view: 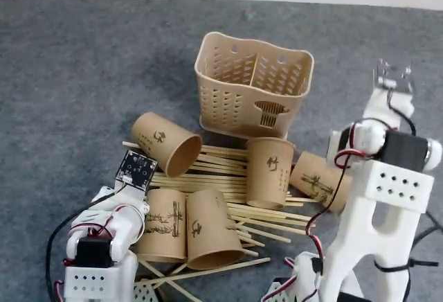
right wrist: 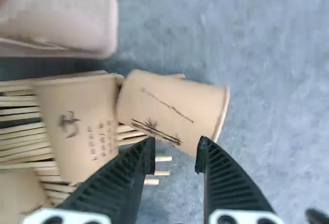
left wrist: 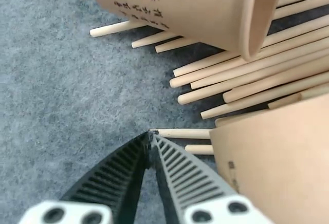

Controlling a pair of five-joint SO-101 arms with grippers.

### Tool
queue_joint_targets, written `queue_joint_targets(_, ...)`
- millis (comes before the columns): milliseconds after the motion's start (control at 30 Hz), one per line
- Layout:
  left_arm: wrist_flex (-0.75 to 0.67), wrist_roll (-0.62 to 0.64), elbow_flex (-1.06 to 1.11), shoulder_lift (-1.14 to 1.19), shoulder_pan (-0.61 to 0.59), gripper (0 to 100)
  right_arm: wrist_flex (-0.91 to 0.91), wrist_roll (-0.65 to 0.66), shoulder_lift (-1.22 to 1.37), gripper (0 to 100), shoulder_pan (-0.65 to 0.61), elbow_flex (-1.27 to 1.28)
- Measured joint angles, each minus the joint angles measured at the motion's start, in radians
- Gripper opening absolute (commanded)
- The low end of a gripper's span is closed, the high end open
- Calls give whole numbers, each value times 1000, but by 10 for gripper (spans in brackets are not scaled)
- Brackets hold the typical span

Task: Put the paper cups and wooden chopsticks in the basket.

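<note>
A beige perforated basket [view: 252, 84] stands at the back of the grey mat. In front of it lie several brown paper cups: one on its side [view: 166, 143], one lying in the middle, one tipped over at the right [view: 320, 181], and two side by side [view: 187, 227]. Wooden chopsticks [view: 221, 176] are spread beneath them. My left gripper [left wrist: 150, 134] is shut and empty, its tips at a chopstick end [left wrist: 182, 132], between a lying cup [left wrist: 205, 8] and another cup [left wrist: 277, 162]. My right gripper [right wrist: 176, 144] hangs open just above the tipped cup [right wrist: 172, 111].
The left arm [view: 104, 246] sits at the front left and the taller right arm [view: 381, 198] at the front right. Bare grey mat [view: 83, 73] stretches left of the basket. In the right wrist view the basket [right wrist: 56, 18] is near the middle cup [right wrist: 77, 121].
</note>
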Motion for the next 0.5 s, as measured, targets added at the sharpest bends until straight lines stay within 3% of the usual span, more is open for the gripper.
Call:
queue_joint_targets(233, 0, 0, 0, 0, 0, 5, -170, 3, -17, 139, 58, 276)
queue_joint_targets(500, 0, 0, 0, 0, 0, 5, -226, 3, -18, 139, 127, 328)
